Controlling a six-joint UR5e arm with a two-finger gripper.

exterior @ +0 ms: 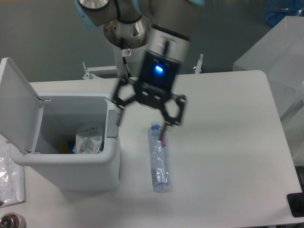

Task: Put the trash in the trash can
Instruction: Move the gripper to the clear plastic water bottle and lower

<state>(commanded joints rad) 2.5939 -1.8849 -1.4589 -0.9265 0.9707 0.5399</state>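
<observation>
A crushed clear plastic bottle (158,161) with a blue cap lies flat on the white table, right of the trash can. The crumpled clear wrapper (89,139) with a green bit rests inside the trash can (71,166), a white boxy bin whose flip lid (19,104) stands open at the left. My gripper (142,121) hangs open above the bottle's upper end, fingers spread wide and empty, blurred by motion.
A clear plastic bag (9,175) lies at the left table edge beside the bin. The robot's white base column (126,57) stands behind the table. A black object (297,205) sits at the lower right corner.
</observation>
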